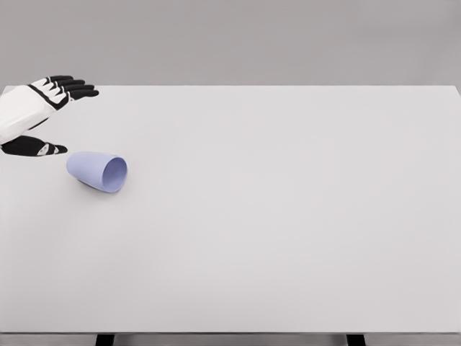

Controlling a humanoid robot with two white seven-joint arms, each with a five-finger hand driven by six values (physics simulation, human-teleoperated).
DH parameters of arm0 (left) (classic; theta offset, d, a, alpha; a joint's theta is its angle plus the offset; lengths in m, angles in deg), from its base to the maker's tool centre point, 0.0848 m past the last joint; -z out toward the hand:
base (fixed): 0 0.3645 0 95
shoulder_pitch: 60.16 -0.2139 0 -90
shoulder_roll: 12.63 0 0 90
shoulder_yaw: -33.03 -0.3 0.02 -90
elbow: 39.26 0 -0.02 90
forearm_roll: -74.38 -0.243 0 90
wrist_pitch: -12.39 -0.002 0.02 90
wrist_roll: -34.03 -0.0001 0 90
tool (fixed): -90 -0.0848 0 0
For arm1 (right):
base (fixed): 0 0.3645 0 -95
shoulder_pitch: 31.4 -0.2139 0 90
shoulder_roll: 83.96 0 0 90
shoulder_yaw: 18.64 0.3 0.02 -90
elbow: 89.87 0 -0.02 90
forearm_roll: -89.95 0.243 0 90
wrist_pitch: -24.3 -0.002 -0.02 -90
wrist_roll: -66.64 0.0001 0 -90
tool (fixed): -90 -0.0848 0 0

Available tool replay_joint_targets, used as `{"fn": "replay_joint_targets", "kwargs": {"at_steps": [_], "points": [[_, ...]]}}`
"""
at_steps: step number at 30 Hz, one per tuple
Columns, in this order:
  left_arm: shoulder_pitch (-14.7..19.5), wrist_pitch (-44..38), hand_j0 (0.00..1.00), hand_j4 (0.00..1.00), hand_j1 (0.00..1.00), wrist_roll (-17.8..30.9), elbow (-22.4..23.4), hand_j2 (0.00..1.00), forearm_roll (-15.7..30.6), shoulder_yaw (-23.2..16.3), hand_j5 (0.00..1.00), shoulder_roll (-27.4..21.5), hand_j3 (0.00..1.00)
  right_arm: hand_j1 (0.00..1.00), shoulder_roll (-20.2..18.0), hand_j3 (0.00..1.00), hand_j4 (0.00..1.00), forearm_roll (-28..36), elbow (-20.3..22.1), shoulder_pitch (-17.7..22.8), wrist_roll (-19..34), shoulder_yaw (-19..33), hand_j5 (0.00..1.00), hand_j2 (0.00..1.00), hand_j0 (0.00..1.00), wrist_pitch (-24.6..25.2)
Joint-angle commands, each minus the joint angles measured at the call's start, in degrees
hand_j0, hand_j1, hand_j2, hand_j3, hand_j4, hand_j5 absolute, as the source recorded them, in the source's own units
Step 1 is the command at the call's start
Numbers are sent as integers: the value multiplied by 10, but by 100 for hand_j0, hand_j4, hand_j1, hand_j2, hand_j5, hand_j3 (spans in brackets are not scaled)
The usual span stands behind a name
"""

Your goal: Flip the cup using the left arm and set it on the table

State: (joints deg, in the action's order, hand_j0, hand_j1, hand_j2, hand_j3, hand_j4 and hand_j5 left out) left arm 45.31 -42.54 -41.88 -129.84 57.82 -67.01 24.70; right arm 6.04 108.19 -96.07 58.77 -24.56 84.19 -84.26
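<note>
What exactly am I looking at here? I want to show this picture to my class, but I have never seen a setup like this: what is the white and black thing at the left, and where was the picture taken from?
This is a computer simulation of a humanoid robot, seen from a camera on its head, looking down at a white table. The white and black shape is the robot's left hand, fingers spread open, holding nothing. Just beside it, not touching, a lilac cup lies on its side with its opening turned toward the camera and to the right. The right arm is out of view.
</note>
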Motion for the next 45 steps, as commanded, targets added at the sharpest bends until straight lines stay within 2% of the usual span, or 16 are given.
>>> {"fn": "replay_joint_targets", "kwargs": {"at_steps": [1,8,20,24,30,34,36,37,38,42,45], "points": [[0,-1,100,100,100,0,-2,100,4,2,100,-1,100,100,0,100,100,1,0,0,-3,0,100,100,100,0],[-3,-1,100,100,100,0,-5,100,4,1,100,-1,100,100,0,100,100,0,-1,0,1,0,100,100,100,0],[-5,-1,100,100,100,5,-10,100,-29,-2,100,-8,100,100,0,100,100,0,-1,0,1,0,100,100,100,0],[-26,-1,100,100,100,5,-11,100,-22,-7,100,-41,100,100,0,100,100,0,-1,1,1,0,100,100,100,0],[-28,-1,100,100,100,4,-7,100,-21,-18,100,-116,100,100,0,100,100,0,-1,0,1,0,100,100,100,0],[-27,-1,100,100,100,2,-8,100,-19,-28,100,-131,100,100,0,100,100,0,-1,0,1,0,100,100,100,0],[-29,-1,100,100,100,1,-4,100,34,-44,100,-131,100,100,0,100,100,0,-1,1,1,0,100,100,100,0],[-27,-1,100,100,100,3,7,100,79,-77,100,-132,100,100,0,100,100,0,-1,1,1,0,100,100,100,0],[-26,-1,100,100,100,4,12,100,99,-88,100,-131,100,100,0,100,100,0,-1,1,1,0,100,100,100,0],[-26,-1,100,100,100,4,11,100,140,-104,100,-130,100,100,0,100,100,0,-1,1,1,0,100,100,100,0],[-25,-1,100,100,100,4,8,100,142,-110,100,-128,100,100,0,100,100,0,-1,0,1,0,100,100,100,0]]}}
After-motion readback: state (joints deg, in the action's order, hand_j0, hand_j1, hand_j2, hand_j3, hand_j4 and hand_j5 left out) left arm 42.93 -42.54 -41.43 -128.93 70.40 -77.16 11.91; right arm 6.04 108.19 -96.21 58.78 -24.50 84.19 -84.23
